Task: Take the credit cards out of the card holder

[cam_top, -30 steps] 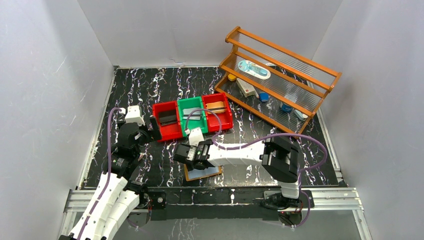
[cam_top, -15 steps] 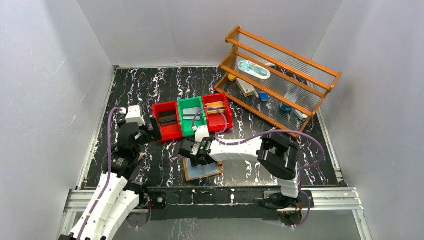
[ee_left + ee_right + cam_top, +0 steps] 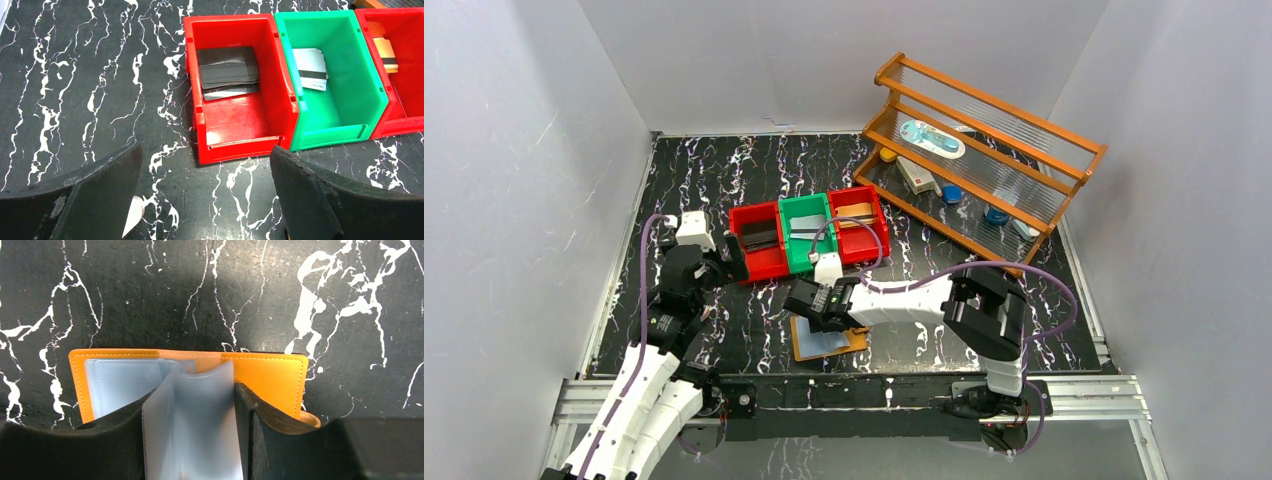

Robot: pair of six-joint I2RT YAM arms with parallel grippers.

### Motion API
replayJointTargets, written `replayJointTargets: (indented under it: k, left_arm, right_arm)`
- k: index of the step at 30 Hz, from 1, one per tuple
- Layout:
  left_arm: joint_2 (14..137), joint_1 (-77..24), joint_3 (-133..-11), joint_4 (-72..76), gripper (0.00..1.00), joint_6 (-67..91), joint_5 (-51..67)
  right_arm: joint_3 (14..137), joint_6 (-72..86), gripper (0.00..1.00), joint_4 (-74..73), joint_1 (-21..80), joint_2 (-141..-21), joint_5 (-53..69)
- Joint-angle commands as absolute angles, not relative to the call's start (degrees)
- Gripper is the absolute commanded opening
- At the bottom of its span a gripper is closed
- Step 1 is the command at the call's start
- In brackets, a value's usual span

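open across the far-left tabletop (image 3: 714,165). blocked mid-table by 3 bins (image 3: 809,235) set touching in a row, and far right by a wooden rack (image 3: 984,150). tight between bins and card holder (image 3: 829,342), with right gripper (image 3: 802,305) there. walled in on 3 sides.

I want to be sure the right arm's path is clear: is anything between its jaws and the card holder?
Nothing visible. The right gripper is at the open card holder, its jaws closed against a raised clear pocket leaf.
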State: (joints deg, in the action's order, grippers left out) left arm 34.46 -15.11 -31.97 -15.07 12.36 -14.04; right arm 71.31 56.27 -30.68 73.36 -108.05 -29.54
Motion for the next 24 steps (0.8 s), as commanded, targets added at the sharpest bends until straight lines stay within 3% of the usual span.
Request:
replayJointTargets:
  k: [1, 7, 12, 19, 24]
  left_arm:
    - [34.4, -14.81, -33.15, -15.36, 0.98, 11.69, -13.31]
    - [35.81, -14.83, -34.16, -15.82, 0.98, 13.12, -11.02]
    - [38.25, -14.84, -37.01, -17.66, 0.98, 17.78, -12.37]
    - [46.66, -14.81, -51.11, -25.93, 0.98, 21.64, -22.71]
    - [51.19, -14.85, -60.5, -30.38, 0.98, 21.1, -29.44]
  right_arm:
    - [70.28, 55.89, 0.62, -34.14, 73.3, -109.09, -27.49]
    - [75.19, 50.7, 0.88, -35.7, 71.53, -101.06, -31.62]
    - [72.61, 43.69, 0.97, -31.44, 66.27, -86.99, -31.89]
    - [65.37, 35.9, 0.98, -25.02, 55.47, -68.19, -35.89]
    - [64.79, 28.96, 0.98, -23.3, 51.69, -62.15, -37.91]
